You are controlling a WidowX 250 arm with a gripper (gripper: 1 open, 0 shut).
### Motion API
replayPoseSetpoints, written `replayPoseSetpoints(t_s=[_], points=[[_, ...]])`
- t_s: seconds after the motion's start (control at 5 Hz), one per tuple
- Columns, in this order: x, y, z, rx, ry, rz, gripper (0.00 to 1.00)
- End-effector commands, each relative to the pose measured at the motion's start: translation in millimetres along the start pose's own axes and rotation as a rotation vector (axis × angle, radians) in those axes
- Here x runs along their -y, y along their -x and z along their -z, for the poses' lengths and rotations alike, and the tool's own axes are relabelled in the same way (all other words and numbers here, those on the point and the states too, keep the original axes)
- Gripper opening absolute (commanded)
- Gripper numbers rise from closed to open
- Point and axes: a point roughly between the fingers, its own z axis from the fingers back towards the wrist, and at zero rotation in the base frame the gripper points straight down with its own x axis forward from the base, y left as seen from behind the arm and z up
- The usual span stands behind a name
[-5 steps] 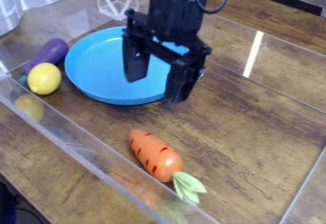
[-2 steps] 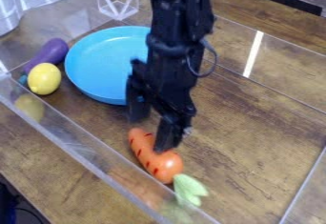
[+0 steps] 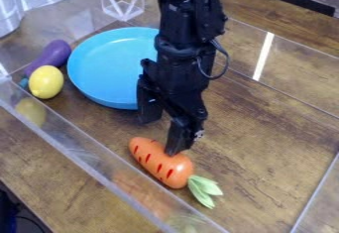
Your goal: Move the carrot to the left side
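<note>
The carrot (image 3: 161,162) lies on the wooden table at the front centre, orange with dark grooves, its light green leafy top pointing to the lower right. My black gripper (image 3: 167,128) points down just above and behind the carrot's upper end. Its jaws stand open with nothing between them. One fingertip (image 3: 183,142) hangs close over the carrot's top edge; whether it touches I cannot tell.
A blue plate (image 3: 95,66) sits at the back left, partly behind the arm. A yellow ball (image 3: 47,80) and a purple eggplant (image 3: 54,54) lie left of it. Clear plastic walls (image 3: 79,143) border the table along the front left.
The gripper has come down from over the blue plate to just above the carrot and rolled a little. It stayed open. The carrot has shifted slightly.
</note>
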Motion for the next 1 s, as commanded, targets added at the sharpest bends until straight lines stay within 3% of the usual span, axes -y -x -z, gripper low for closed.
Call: replayPoseSetpoints(t_s=[0.0, 0.2, 0.4, 0.8], points=[[6.2, 3.3, 22.1, -0.043, 0.007, 0.016, 1.00], [5.5, 3.2, 30.1, -0.045, 0.006, 0.016, 1.00], [3.1, 4.6, 26.9, -0.046, 0.005, 0.013, 0.00], [-1.1, 8.9, 21.3, -0.047, 0.004, 0.012, 0.00]])
